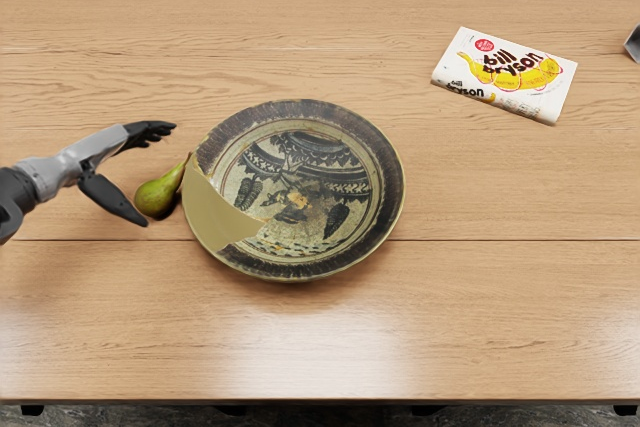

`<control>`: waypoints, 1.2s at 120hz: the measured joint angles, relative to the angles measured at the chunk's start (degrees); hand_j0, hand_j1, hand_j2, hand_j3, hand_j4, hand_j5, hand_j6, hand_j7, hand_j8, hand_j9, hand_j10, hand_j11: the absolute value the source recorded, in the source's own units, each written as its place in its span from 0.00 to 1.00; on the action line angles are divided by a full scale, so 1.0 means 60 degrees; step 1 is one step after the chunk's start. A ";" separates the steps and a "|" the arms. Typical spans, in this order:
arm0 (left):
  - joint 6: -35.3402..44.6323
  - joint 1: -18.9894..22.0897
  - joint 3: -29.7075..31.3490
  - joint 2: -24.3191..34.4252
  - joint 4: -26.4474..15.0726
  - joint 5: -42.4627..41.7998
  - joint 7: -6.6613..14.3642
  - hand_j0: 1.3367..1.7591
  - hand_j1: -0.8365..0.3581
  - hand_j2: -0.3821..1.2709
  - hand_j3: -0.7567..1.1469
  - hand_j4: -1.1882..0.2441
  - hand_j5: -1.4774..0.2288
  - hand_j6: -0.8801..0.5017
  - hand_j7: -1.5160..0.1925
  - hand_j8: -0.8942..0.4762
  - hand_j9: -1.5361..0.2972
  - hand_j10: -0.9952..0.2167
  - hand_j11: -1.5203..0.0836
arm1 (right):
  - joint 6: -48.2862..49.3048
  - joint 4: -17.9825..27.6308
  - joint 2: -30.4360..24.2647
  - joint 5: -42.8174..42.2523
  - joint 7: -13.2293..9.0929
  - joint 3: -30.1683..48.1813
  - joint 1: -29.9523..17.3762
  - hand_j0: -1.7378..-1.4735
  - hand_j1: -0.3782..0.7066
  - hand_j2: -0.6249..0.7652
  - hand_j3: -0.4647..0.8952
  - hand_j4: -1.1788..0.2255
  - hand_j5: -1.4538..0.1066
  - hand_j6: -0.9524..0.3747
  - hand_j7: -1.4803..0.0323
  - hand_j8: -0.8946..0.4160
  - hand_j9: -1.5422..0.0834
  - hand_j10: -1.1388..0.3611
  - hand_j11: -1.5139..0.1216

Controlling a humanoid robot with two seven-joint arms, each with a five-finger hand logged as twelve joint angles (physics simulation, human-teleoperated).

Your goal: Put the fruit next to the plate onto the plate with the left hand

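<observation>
1. Head view: a dark decorated plate (385,162) sits on the wooden desk (460,307), with a plain tan patch covering part of its left rim.
2. A green pear (160,193) lies on the desk right against the plate's left rim, not on the plate, with its stem end tilted up towards the rim.
3. The left hand (105,153) reaches in left of the plate. Its fingers (150,131) are spread wide above the pear and the thumb is low beside it, gripping nothing. Whether the thumb touches the pear is unclear.
4. A Bill Bryson book (503,74) lies well apart, up and to the right of the plate.
</observation>
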 joint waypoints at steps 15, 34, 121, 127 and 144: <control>0.0144 0.0034 0.0002 -0.0102 0.0028 0.0084 -0.0011 0.76 0.84 0.25 0.40 0.72 0.75 0.52 0.77 0.53 0.73 0.69 0.82 | -0.0004 0.0000 0.0000 0.0000 0.0000 -0.0001 -0.0003 0.30 0.06 0.45 0.34 0.82 0.91 0.70 0.96 0.66 0.93 0.74 0.90; 0.0263 0.0063 0.0024 -0.0220 0.0124 0.0129 -0.0015 0.76 0.82 0.26 0.40 0.71 0.73 0.51 0.76 0.52 0.72 0.68 0.81 | -0.0007 -0.0001 0.0000 0.0000 0.0000 -0.0003 -0.0003 0.30 0.06 0.45 0.34 0.82 0.91 0.70 0.96 0.66 0.93 0.74 0.90; 0.0951 0.0033 0.0585 -0.0351 0.0253 0.0287 0.0297 0.76 0.77 0.26 0.40 0.67 0.69 0.47 0.72 0.48 0.68 0.63 0.77 | -0.0011 -0.0001 0.0000 0.0000 0.0009 -0.0015 -0.0004 0.30 0.06 0.45 0.34 0.82 0.91 0.70 0.96 0.66 0.93 0.74 0.90; 0.0948 0.0047 0.0586 -0.0351 0.0258 0.0287 0.0318 0.76 0.76 0.26 0.40 0.66 0.69 0.46 0.71 0.48 0.67 0.63 0.76 | -0.0011 -0.0001 0.0000 0.0000 0.0010 -0.0015 -0.0004 0.30 0.06 0.45 0.34 0.82 0.91 0.70 0.96 0.66 0.93 0.74 0.90; 0.0908 0.0004 0.0588 -0.0362 0.0234 0.0286 0.0419 0.76 0.74 0.27 0.40 0.65 0.67 0.45 0.69 0.46 0.65 0.60 0.74 | -0.0012 -0.0001 0.0000 0.0000 0.0009 -0.0015 -0.0004 0.30 0.06 0.45 0.34 0.82 0.91 0.70 0.96 0.66 0.93 0.74 0.90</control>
